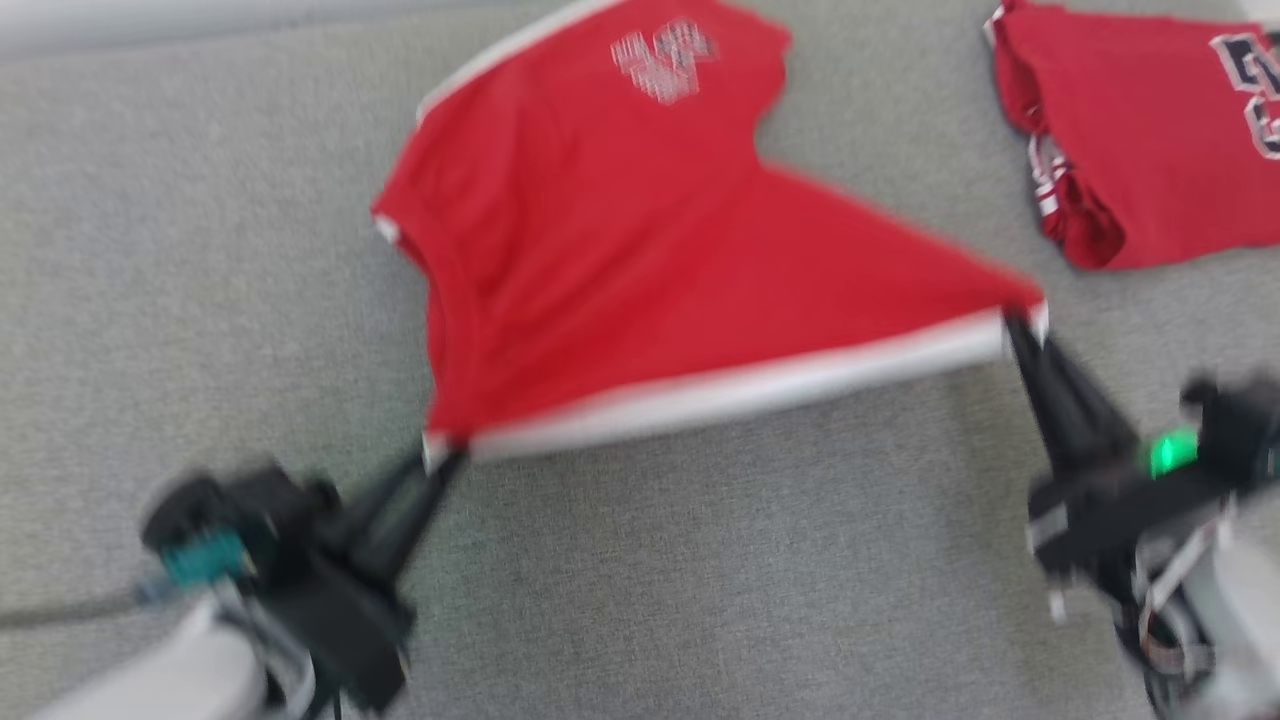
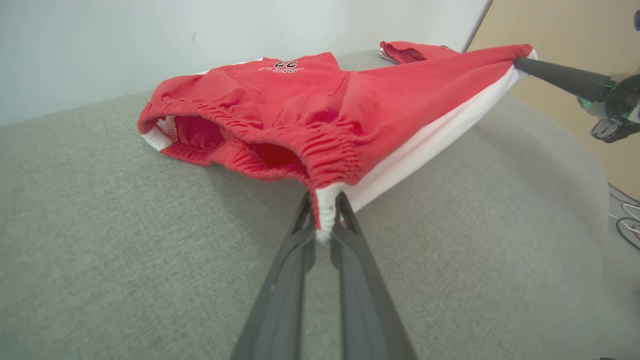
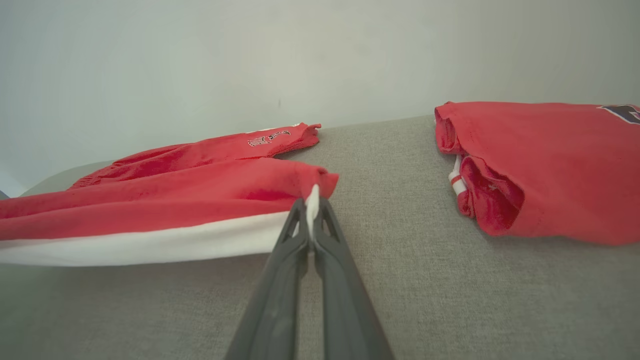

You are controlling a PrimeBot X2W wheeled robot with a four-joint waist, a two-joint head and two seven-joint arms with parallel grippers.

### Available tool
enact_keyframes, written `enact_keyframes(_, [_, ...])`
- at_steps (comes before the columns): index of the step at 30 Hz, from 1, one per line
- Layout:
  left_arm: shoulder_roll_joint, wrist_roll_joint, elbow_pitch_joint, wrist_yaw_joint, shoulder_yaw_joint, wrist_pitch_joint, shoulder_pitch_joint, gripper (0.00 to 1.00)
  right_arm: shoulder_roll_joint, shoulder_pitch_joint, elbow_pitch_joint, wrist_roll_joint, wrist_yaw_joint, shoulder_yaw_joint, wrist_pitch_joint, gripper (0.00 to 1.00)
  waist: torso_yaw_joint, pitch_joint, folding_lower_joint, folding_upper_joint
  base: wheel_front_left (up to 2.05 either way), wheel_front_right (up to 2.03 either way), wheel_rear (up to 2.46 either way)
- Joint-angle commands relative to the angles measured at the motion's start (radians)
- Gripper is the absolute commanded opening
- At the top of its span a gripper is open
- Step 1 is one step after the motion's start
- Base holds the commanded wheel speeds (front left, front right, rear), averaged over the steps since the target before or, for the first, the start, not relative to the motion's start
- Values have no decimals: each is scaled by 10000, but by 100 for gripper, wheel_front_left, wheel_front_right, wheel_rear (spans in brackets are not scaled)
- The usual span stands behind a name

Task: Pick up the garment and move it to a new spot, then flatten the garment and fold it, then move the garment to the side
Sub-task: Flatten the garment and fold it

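On grey fabric (image 1: 700, 560), red garment (image 1: 620, 260), white-striped, taut.

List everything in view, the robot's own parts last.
shorts: one, red with a white side stripe, stretched between both grippers, far part lying on the surface
folded garment: one, red with dark lettering, far right on the surface, apart from the shorts
surface: one, grey fabric, under both garments
wall: one, pale, behind the surface
board: one, tan, beyond the surface's end
cables: a few, pale and dark, on the floor below the board
left gripper: one, dark, shut on the shorts' waistband corner
right gripper: one, dark, shut on the stripe's other end
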Motion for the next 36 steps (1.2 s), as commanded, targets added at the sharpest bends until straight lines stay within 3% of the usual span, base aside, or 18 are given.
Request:
enact_keyframes(1, [49, 187, -5, 41, -125, -24, 432, 0, 153, 585, -200, -165, -30, -250, 99, 0, 5, -469, 3, 2, 0, 0, 0])
enact_keyframes(5, [-150, 400, 76, 193, -220, -25, 1373, 0, 680, 2495, -1018, -754, -30, -1170, 485, 0, 112, -853, 3, 2, 0, 0, 0])
enact_keyframes(9, [-425, 498, 122, 226, 182, -24, 2512, 0, 1667, 4343, -1806, -1162, -30, -1789, 1117, 0, 156, -1255, 3, 2, 0, 0, 0])
enact_keyframes(14, [-555, 835, 322, 151, 771, -26, 3903, 0, 2638, 6208, -2547, -1522, -30, -1898, 1832, 0, 233, -1755, 3, 2, 0, 0, 0])
enact_keyframes(19, [-483, 1081, 386, -58, 1241, -26, 5060, 0, 3172, 7460, -3154, -1685, -30, -2160, 2312, 0, 430, -2062, 3, 2, 0, 0, 0])
enact_keyframes(25, [-978, 1431, 282, -343, 1469, -25, 5333, 0, 3532, 7354, -3559, -1348, -30, -2992, 2632, 0, 747, -2227, 3, 2, 0, 0, 0])
enact_keyframes(36, [-1987, 2205, 58, -855, 1866, -25, 4873, 0, 2828, 5720, -3661, -1127, -30, -3739, 3242, 0, 1291, -2205, 3, 2, 0, 0, 0])
